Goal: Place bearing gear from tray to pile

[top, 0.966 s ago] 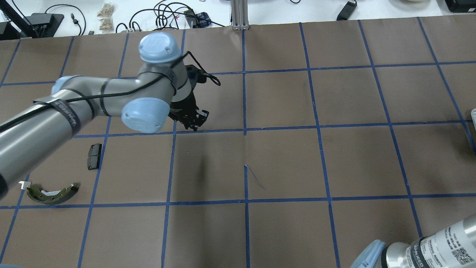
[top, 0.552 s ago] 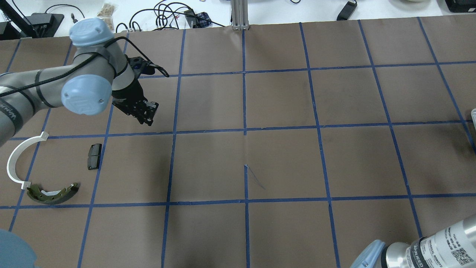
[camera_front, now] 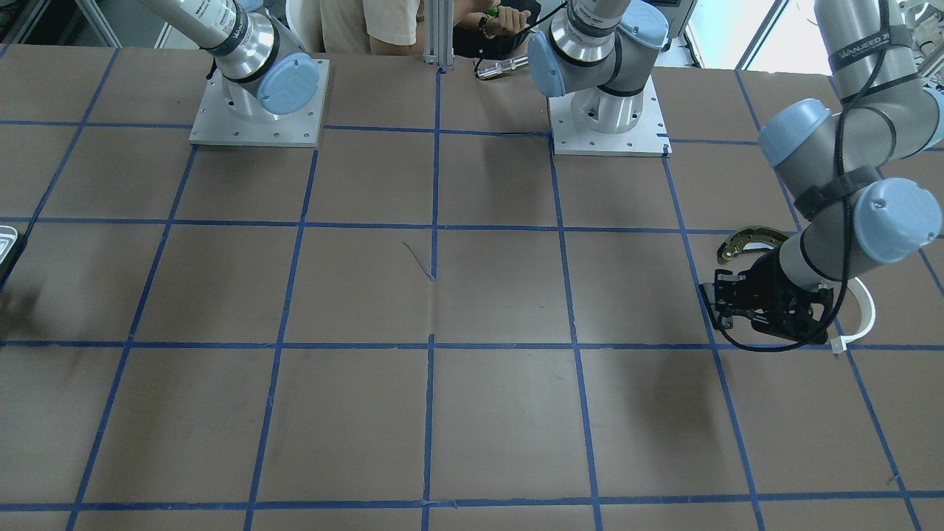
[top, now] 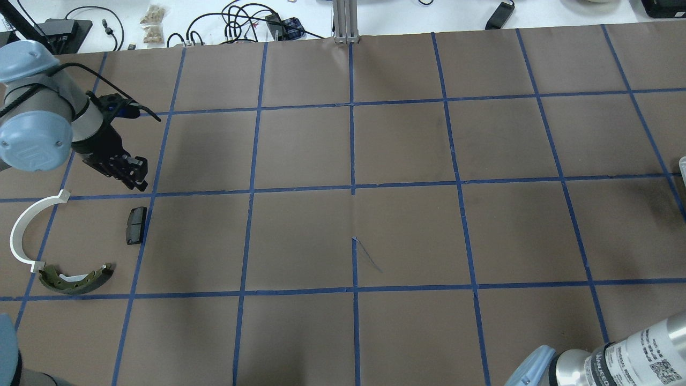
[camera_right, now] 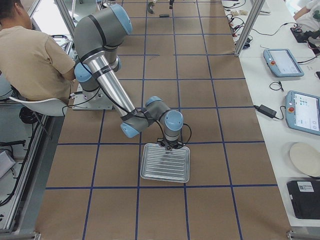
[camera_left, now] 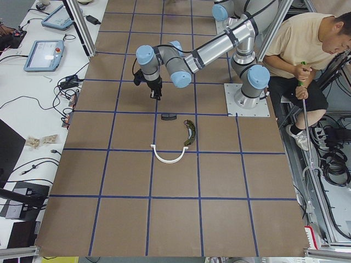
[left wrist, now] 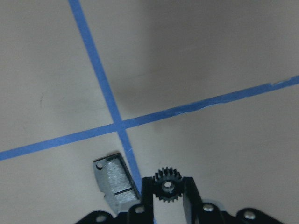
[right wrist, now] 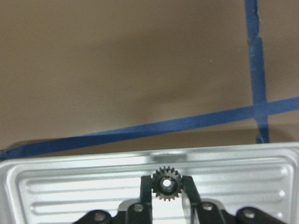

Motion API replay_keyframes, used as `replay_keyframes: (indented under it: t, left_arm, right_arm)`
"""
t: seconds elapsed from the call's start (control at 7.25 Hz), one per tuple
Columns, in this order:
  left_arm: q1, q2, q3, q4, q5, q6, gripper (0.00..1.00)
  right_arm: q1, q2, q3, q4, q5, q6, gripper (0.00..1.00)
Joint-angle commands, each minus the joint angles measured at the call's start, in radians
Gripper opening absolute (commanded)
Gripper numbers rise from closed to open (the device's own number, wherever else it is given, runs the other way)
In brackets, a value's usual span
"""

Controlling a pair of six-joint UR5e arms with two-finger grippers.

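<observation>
A small black gear [left wrist: 168,185] is pinched between the fingers of the left gripper [left wrist: 167,181]. The gripper is closed only as far as the toothed edge allows, and the gear's flat face is turned toward the wrist camera. The gear hangs above the table [top: 407,230], over a crossing of blue tape lines [left wrist: 119,125] and near the small black pad [top: 136,225] of the pile.

A grip by the rim is judged to suit so thin and flat a part. It can be lowered and let go without the fingers being caught beneath it. The other parts of the pile, a white arc [top: 21,230] and an olive brake shoe [top: 75,279], lie near the pad and apart from it. The step in hand is therefore taken to be the descent and release beside these parts.

At the far end of the table a second gear [right wrist: 166,184] is pinched in the same way by the right gripper [right wrist: 167,179], over the ribbed floor of the silvery tray [right wrist: 70,186]. Whether that gear rests on the tray or is lifted off it cannot be told.
</observation>
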Motion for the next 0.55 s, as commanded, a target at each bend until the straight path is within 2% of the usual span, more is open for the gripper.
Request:
replay_keyframes:
  t: [0.0, 0.14, 0.41]
  left_arm:
    - [0.140, -0.021, -0.026, 0.013, 0.000, 0.124, 0.00]
    - [0.195, -0.032, -0.028, 0.013, 0.000, 0.157, 0.00]
    - [0.221, -0.053, -0.031, 0.011, 0.001, 0.160, 0.00]
  right_arm:
    - [0.044, -0.110, 0.019, 0.092, 0.017, 0.239, 0.00]
    - [0.125, -0.158, 0.058, 0.147, 0.017, 0.456, 0.00]
    - [0.344, -0.248, 0.140, 0.143, 0.019, 0.854, 0.00]
